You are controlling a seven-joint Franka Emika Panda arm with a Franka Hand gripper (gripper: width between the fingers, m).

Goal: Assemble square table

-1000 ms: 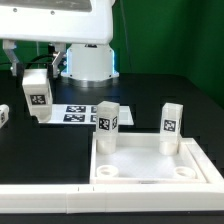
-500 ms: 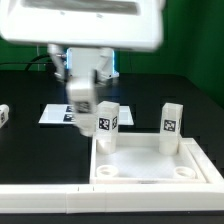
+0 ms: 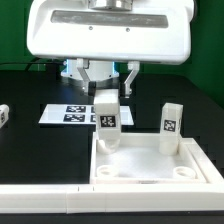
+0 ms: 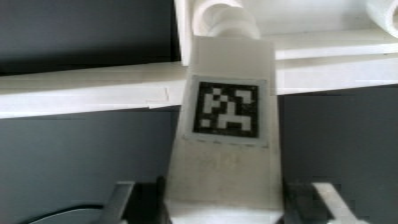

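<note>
My gripper (image 3: 108,88) hangs over the near-left corner of the white square tabletop (image 3: 150,180), shut on a white tagged leg (image 4: 228,110). In the wrist view the gripper (image 4: 222,205) has a finger on each side of this leg, which points down at the tabletop's rim (image 4: 89,92). In the exterior view the held leg (image 3: 107,120) shows just below the fingers, in front of another leg at the far-left corner. Another leg (image 3: 172,126) stands at the far-right corner. The two near corner sockets (image 3: 108,172) are bare.
The marker board (image 3: 62,113) lies on the black table at the exterior view's left, beyond the tabletop. A small white tagged block (image 3: 4,116) sits at the left edge. A long white bar (image 3: 60,200) runs along the front.
The gripper has carried its leg from the exterior view's left, across the marker board, to above the tabletop's near-left corner. The tabletop and the far-right leg have stayed put.
</note>
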